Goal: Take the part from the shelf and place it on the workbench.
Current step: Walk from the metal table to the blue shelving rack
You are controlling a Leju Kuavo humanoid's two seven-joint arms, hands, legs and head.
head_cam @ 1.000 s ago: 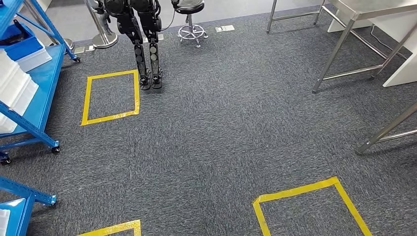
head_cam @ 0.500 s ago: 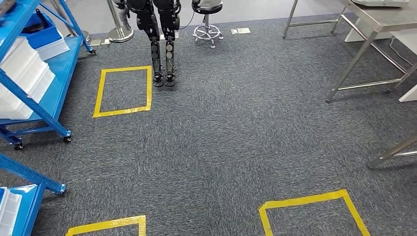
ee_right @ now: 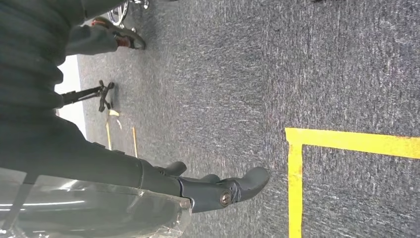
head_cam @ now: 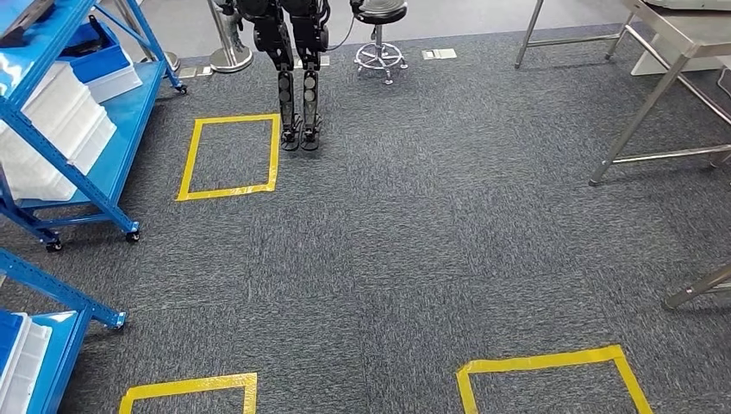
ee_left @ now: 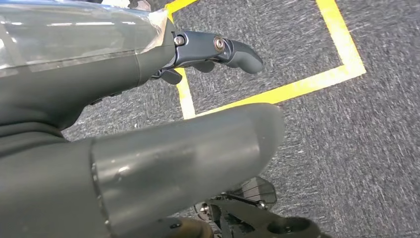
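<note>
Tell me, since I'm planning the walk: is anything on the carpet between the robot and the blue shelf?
Nothing visible blocks it. The blue shelf stands at the left, with bare carpet and flat yellow tape squares before it. Another robot's legs stand farther back.

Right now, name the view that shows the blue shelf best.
The head view: the blue shelf stands at the left on castors, stacked with white trays. Both wrist views look down at carpet and yellow tape, with nothing of the shelf.

Blue shelf [head_cam: 78, 129] on castors stood at left of the grey carpet, stacked w/ white trays [head_cam: 52, 138] & a blue bin [head_cam: 96, 59]. Steel workbench [head_cam: 681, 52] stood far right, well apart.
</note>
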